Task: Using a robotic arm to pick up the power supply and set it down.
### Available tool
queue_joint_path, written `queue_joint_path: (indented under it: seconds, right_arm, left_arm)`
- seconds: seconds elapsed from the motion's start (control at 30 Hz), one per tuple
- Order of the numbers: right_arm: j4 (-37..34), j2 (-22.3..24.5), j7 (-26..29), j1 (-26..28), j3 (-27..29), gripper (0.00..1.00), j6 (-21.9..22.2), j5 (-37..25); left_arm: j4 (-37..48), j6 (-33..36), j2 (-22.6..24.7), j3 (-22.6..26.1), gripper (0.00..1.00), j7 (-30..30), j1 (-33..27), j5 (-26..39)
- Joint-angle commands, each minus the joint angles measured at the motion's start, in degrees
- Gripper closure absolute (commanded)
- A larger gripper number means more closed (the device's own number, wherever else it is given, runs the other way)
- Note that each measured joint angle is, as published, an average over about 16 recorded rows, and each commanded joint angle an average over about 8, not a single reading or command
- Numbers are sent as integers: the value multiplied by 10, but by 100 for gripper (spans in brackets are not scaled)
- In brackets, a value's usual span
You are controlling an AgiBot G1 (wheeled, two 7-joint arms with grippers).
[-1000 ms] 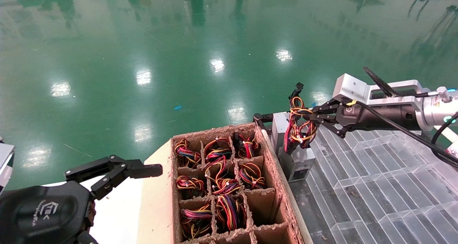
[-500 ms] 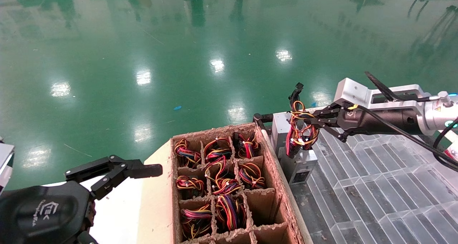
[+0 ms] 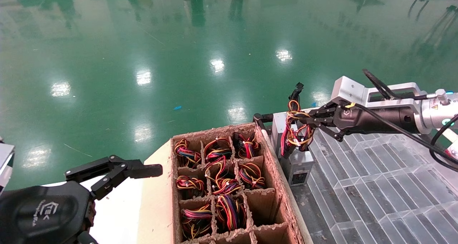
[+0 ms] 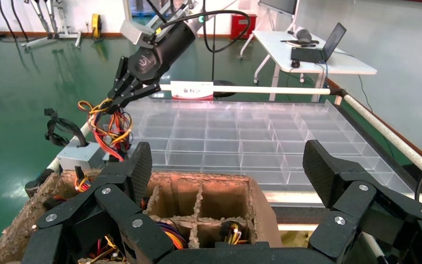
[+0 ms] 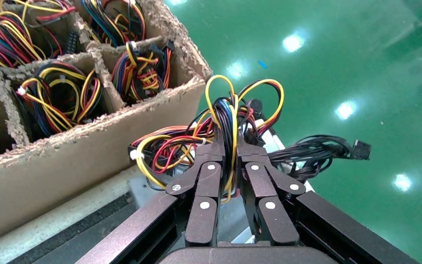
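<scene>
Green floor behind, the right gripper (image 3: pixel 308 119), clamped on the power supply's (image 3: pixel 300 164) wires (image 3: pixel 295 131), has barely moved. Placement looks unfinished; left gripper (image 3: pixel 141 170) idles open, lower left.

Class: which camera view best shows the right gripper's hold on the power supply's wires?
The right wrist view: the right gripper is shut on the power supply's wire bundle, seen close between its fingers. The head view shows the grey box hanging below the wires; the left wrist view shows gripper and wires far off.
</scene>
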Motion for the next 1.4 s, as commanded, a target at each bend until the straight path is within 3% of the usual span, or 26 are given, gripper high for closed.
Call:
queue_joint_path:
  seconds: [0.03,0.4,0.43,0.47,0.67,0.73,1.4]
  right_arm:
    - [0,0,1,2,0,100,-3,0]
    - [0,-3,1,-1,-6,100,4,-8]
    - [0,-3,1,-1,-6,96,5,-8]
    - [-1,-4,2,-2,-6,88,6,-8]
    - [-2,-7,3,-6,-7,13,10,-10]
    - [-2,-7,3,-7,-8,0,10,-10]
    - [-4,-2,9,-2,2,0,-2,3]
  left_arm:
    - [0,0,0,0,0,0,0,0]
    - [0,0,0,0,0,0,0,0]
    - [0,0,0,0,0,0,0,0]
    - [0,0,0,0,0,0,0,0]
    - [0,0,0,0,0,0,0,0]
    - [0,0,0,0,0,0,0,0]
    - [0,0,0,0,0,0,0,0]
